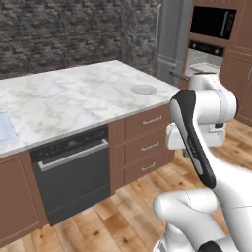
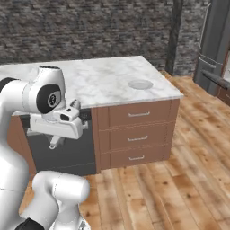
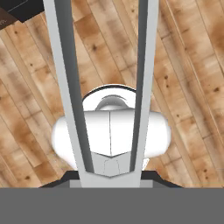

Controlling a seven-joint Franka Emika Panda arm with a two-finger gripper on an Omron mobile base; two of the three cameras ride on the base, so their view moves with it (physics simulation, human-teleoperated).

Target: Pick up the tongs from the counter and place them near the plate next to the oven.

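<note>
Floor: wooden planks [image 3: 183, 65] are lying straight under the hand camera, so the end effector is pointing down.
Tabletop: a white veined marble island top [image 1: 74, 98] is standing ahead of the base, over a dark dishwasher [image 1: 71, 172] and a stack of brown drawers [image 2: 137, 114].
Oven: the black-glass oven [image 1: 211, 22] is sitting in tall brown cabinetry beyond the far right corner of the island, in the left base view.
Plate: the small light-grey plate [image 1: 143, 89] is resting flat on the tabletop, near the corner that is closest to the oven.
Tongs: the silver-grey tongs [image 3: 70, 87] are being held off the tabletop. Their two arms are running forward from the gripper across the hand camera's view and spreading as they go.
End effector: the end effector [image 2: 55, 142] is hanging in front of the dishwasher, above tabletop height. It appears to be closed on the tongs near their joined end, though the fingers themselves are too hidden to read.
Key relation: the plate is lying lower than the end effector and off toward the oven side. By my judgement the tongs are needing to be carried that way over the tabletop and lowered to lie flat beside the plate.
</note>
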